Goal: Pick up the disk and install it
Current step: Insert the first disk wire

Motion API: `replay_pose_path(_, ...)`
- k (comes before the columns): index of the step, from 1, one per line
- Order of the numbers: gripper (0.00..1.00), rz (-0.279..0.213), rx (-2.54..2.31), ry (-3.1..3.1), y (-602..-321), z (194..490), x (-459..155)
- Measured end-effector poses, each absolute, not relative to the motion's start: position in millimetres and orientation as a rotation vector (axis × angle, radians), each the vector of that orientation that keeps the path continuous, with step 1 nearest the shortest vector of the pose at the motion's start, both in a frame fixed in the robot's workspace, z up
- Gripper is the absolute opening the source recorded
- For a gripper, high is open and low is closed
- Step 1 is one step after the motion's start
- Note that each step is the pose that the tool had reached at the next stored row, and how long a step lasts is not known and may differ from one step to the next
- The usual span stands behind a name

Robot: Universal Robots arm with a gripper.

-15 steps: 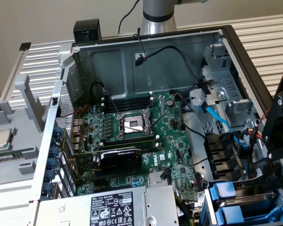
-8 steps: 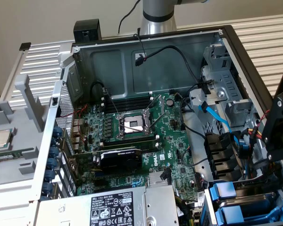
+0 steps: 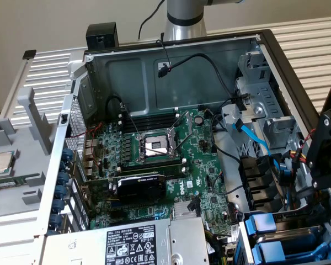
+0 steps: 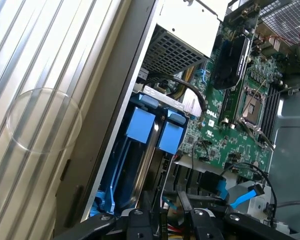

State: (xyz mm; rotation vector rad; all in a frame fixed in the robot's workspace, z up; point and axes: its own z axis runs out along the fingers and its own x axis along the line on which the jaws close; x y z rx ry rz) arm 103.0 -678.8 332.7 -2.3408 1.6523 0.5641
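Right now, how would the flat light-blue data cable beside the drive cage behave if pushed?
The flat light-blue data cable probably bends and springs back: it hangs in a curve. Likely light, being thin. Its ends look plugged in, so a push may strain them.

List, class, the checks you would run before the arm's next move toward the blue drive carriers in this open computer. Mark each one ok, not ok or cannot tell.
1. Jaws empty: ok. They stand apart with nothing between them.
2. Target in sight: ok. Two blue carriers sit side by side in the bay, just beyond the jaws.
3. Disk seated inside a carrier: cannot tell. The blue fronts hide what lies behind them.
4. Cables clear of the bay: not ok. A black cable curves close past the carriers' ends.
5. Case open for access: ok. The case has its side off and the circuit board is exposed.
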Motion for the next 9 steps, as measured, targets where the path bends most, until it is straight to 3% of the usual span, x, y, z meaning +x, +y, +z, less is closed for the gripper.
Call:
replay_pose_path(7, 0.33, 0.565, -2.341, 1.653, -678.8, 332.5, 103.0)
replay_pose_path(9, 0.24, 0.565, -2.341, 1.653, -678.8, 332.5, 103.1)
